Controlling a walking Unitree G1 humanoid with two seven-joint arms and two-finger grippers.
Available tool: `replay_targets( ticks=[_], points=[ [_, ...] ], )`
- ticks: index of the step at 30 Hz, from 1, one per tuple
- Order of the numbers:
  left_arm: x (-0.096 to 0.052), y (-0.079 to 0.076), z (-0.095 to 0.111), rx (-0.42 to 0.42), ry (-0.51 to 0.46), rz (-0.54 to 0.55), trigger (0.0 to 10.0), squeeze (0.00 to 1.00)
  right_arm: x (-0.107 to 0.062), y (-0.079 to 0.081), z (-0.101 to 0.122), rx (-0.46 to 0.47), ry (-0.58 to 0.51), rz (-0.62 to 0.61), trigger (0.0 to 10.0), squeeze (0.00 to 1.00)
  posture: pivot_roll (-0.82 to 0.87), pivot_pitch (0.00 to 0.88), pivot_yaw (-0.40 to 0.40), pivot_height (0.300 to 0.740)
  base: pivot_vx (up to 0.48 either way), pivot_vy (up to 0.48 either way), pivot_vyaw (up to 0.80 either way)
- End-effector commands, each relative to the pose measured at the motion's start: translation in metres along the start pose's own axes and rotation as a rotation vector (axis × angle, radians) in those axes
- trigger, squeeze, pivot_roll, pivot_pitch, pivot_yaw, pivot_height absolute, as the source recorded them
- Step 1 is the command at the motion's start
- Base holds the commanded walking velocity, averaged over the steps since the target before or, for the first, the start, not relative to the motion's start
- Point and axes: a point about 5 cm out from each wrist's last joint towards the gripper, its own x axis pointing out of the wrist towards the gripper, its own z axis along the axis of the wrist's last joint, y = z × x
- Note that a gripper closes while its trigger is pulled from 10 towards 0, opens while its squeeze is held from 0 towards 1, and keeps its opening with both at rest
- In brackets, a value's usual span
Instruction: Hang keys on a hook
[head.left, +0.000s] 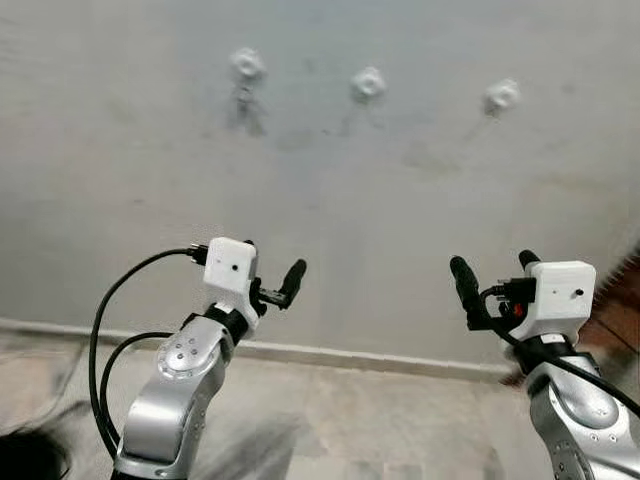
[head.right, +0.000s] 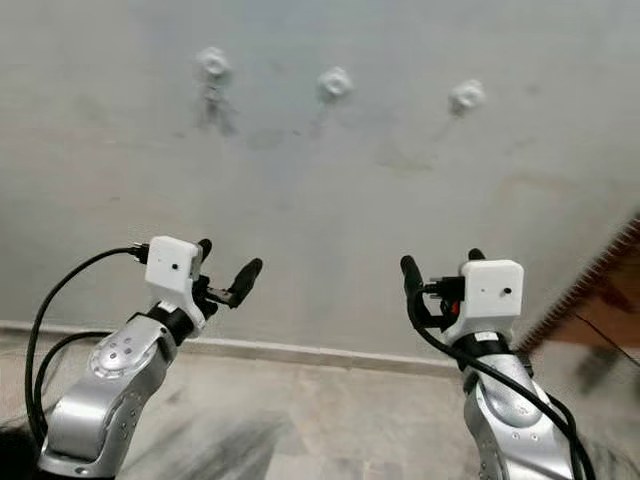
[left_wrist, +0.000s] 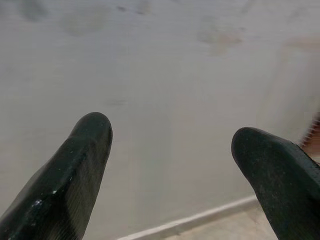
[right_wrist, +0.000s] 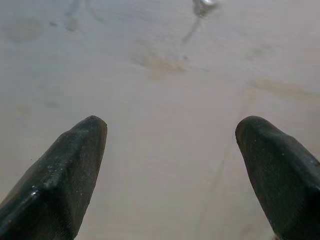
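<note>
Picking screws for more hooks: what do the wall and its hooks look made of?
The wall looks like painted plaster or cement: matte grey-white, with blotchy stains. The three hooks seem white plastic or glossy painted metal; too blurred to tell. Something thin, perhaps keys, hangs from the left hook.

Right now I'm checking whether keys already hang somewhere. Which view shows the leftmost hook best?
The left eye view: the leftmost hook sits on the wall with something blurred dangling below. The right eye view shows the same, nearer its edge.

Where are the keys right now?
In the head views the keys hang from the leftmost hook of three on the wall, high on the robot's left, above the left gripper.
</note>
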Motion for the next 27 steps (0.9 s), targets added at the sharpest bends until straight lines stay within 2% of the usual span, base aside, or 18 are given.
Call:
replay_targets(
  ticks=[1, 3, 27],
  points=[
    [-0.0007, 0.0004, 0.0039, 0.007, -0.012, 0.000, 10.0, 0.00, 0.0007, 0.0014, 0.0041, -0.002, -0.014, 0.013, 10.0, 0.00, 0.06, 0.023, -0.095, 0.740, 0.000, 0.000, -0.79],
    [0.0000, 0.0010, 0.0041, 0.011, -0.011, 0.006, 10.0, 0.00, 0.0014, 0.0014, 0.0042, -0.001, -0.016, 0.014, 10.0, 0.00, 0.06, 0.023, -0.095, 0.740, 0.000, 0.000, -0.78],
    [-0.0008, 0.0002, 0.0059, 0.011, -0.019, 0.016, 10.0, 0.00, 0.0023, 0.0037, 0.0033, -0.007, -0.015, 0.036, 10.0, 0.00, 0.08, 0.035, -0.108, 0.740, 0.000, 0.000, 0.00]
  ],
)
